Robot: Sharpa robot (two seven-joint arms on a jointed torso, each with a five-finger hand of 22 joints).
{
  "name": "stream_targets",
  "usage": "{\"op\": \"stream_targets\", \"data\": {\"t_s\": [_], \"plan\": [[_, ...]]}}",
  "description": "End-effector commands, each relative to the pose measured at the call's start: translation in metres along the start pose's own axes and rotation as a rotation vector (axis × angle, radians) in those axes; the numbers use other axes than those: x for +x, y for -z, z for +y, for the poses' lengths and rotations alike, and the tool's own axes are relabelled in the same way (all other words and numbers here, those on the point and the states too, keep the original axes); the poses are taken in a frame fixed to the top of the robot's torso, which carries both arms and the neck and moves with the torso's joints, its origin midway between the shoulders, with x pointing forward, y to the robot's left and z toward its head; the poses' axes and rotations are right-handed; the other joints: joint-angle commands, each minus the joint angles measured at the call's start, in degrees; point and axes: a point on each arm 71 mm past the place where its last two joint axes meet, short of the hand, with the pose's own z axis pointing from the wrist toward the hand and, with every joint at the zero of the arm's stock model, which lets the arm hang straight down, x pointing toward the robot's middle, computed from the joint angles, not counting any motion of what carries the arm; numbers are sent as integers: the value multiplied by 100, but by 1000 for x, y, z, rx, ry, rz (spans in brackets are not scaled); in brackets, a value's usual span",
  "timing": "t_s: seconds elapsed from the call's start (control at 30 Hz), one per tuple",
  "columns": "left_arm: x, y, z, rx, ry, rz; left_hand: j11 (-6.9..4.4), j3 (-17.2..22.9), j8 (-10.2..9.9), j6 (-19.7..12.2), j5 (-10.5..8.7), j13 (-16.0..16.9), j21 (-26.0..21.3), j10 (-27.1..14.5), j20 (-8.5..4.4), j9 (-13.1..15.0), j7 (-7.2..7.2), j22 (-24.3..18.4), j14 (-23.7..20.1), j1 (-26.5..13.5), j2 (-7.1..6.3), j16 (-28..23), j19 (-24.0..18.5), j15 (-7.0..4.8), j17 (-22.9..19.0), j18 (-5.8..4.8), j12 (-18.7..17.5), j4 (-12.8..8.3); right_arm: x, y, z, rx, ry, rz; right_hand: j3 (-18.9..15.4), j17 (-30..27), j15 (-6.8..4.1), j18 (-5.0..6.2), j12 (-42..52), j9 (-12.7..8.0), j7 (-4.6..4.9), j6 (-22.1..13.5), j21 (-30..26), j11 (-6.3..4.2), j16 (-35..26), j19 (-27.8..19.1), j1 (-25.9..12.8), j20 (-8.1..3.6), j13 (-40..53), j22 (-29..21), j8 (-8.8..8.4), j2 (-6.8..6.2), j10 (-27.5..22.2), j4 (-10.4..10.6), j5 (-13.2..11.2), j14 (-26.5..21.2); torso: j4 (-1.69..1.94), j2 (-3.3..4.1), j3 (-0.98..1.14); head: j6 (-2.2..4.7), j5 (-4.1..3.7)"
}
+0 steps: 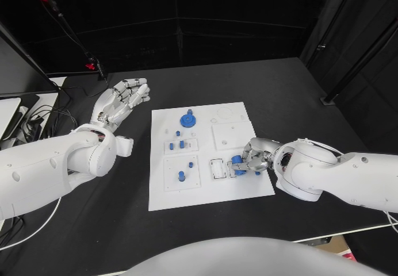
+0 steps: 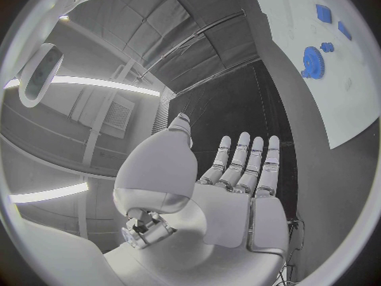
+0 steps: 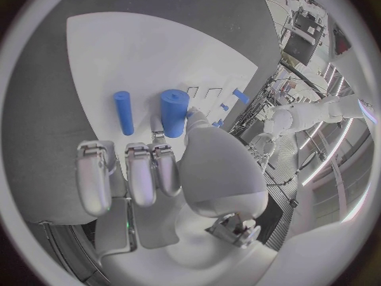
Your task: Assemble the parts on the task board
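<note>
The white task board (image 1: 207, 192) lies mid-table. My right hand (image 1: 253, 155) rests at the board's right edge and pinches a thick blue cylinder (image 3: 174, 111) upright between thumb and finger, just right of a small slotted block (image 1: 218, 168). A thinner blue peg (image 3: 122, 111) stands on the board beside it. A blue gear (image 1: 188, 121) sits near the board's far edge, with small blue pegs (image 1: 176, 144) on an oblong plate behind two more (image 1: 187, 170) on a nearer square plate. My left hand (image 1: 124, 98) hovers open with fingers gently curved over the bare table, left of the board, holding nothing.
Cables and a stand with a red light (image 1: 90, 66) are at the back left corner. Pale equipment (image 1: 10, 118) sits off the table's left edge. In the left wrist view the board (image 2: 349, 102) with the gear (image 2: 312, 62) lies beyond the fingers (image 2: 246, 165).
</note>
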Motion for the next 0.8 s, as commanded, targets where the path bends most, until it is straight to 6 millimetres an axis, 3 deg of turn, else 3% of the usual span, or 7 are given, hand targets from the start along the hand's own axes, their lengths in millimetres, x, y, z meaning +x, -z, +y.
{"op": "stream_targets", "data": {"t_s": [0.03,0.37,0.57,0.8], "plan": [[0,0,-4,52,6,7,2,-35,25,-33,38,-7,19,-29,2,-8,910,-4,-27,-2,76,38,32,-5,-8,-117,35,15,4,2,2,-28,-80,-1,16,1510,-9,-42,15,-244,22,203,19,13,14,616,174,-12,1508,1509,-133,37,586,-28,17,595,-4,-4,-2,-2,-9],[0,1,-3,49,6,7,2,-35,25,-33,38,-7,19,-29,2,-8,910,-4,-27,-2,76,38,32,-5,-8,-117,35,15,2,5,-3,-13,-236,-8,88,1510,-5,-42,15,-465,18,587,19,6,14,616,500,-8,1508,1509,-523,91,586,-83,136,595,0,-1,-2,26,-3],[-1,1,-2,47,6,6,2,-35,25,-33,38,-7,19,-29,2,-8,910,-4,-27,-2,76,38,32,-5,-8,-117,35,15,0,9,-9,13,-354,-14,183,1510,-49,-42,15,-608,-56,965,19,-59,14,616,729,-42,1508,1509,-828,155,586,-140,316,595,4,3,0,30,-5],[-1,2,-1,44,5,4,2,-41,30,-35,39,-8,18,-31,2,-11,910,-9,-29,-2,85,42,28,-5,-13,-118,39,14,-2,15,-18,42,-481,-17,275,1510,-109,-42,15,-691,-145,1336,19,-136,14,616,908,-96,1508,1509,-1064,175,586,-223,391,595,4,-1,-3,23,-5]]}}
